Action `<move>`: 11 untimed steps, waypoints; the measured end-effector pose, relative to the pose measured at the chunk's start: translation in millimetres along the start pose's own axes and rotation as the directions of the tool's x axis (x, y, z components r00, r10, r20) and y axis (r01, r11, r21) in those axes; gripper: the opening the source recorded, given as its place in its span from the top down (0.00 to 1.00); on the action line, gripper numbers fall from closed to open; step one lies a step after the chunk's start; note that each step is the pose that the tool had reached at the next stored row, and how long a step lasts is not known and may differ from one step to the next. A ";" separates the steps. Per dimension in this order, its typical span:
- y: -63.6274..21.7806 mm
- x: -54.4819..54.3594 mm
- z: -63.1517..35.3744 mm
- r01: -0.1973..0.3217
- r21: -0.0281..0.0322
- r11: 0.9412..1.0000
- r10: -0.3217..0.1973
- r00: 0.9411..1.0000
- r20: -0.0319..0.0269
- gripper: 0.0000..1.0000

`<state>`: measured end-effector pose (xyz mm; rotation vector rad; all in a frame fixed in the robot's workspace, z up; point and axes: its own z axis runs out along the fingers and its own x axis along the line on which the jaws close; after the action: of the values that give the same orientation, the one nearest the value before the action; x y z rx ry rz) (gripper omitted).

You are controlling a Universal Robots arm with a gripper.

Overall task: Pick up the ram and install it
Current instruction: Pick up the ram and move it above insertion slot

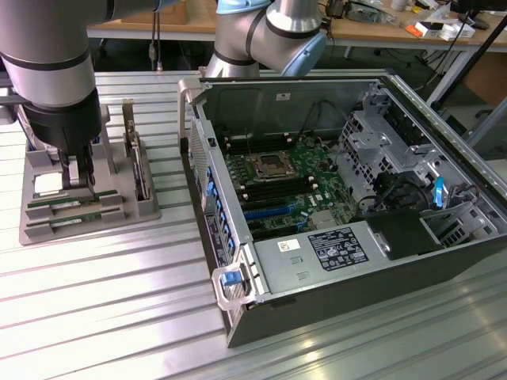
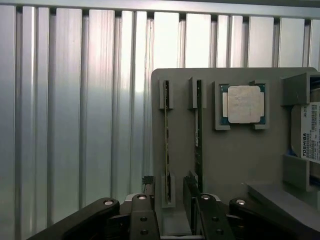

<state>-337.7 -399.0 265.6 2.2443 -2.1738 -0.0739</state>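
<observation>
**Exterior view.** We see the arm (image 1: 47, 63) reaching down at the exterior view's left over a grey holder tray (image 1: 146, 207) that rests on the ribbed metal table (image 1: 103, 301). The gripper (image 1: 81, 186) hangs low over the tray with its claw spread and nothing between the fingers. Two alike green sticks lie side by side in the tray: the inner ram stick (image 1: 67, 203), next to the square CPU (image 1: 47, 184), and the outer ram stick (image 1: 79, 220), along the tray's near edge. An expansion card (image 1: 141, 170) stands on edge in the tray, on the side towards the computer case (image 1: 277, 99). The case lies open at the exterior view's right, its motherboard (image 1: 281, 182) exposed.

**Wrist view.** Looking down past the gripper (image 2: 169, 197), we see its black fingers (image 2: 143, 215) set apart. Both sticks stand on edge in the tray (image 2: 235, 160), held by end brackets. One end of the outer ram stick (image 2: 166, 140) shows in the gap between the fingers; the inner ram stick (image 2: 198, 150) runs just behind one finger. We cannot tell whether either finger touches a stick. Beyond them sit the CPU (image 2: 244, 104) and the labelled hard drive (image 2: 309, 131). The table (image 2: 75, 125) lies beside the tray.
</observation>
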 end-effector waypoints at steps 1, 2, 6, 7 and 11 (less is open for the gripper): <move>0.4 0.0 0.9 0.000 0.000 1.000 0.000 1.000 0.000 0.64; 0.7 0.0 1.4 0.000 0.000 1.000 0.000 1.000 0.000 0.64; 1.7 0.0 4.3 0.000 0.000 1.000 0.000 1.000 0.000 0.64; 2.4 0.0 5.4 0.000 0.000 1.000 0.000 1.000 0.000 0.64; 4.1 0.0 7.6 0.000 0.000 1.000 0.000 1.000 0.000 0.64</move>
<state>-342.1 -398.9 258.2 2.2444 -2.1739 -0.0740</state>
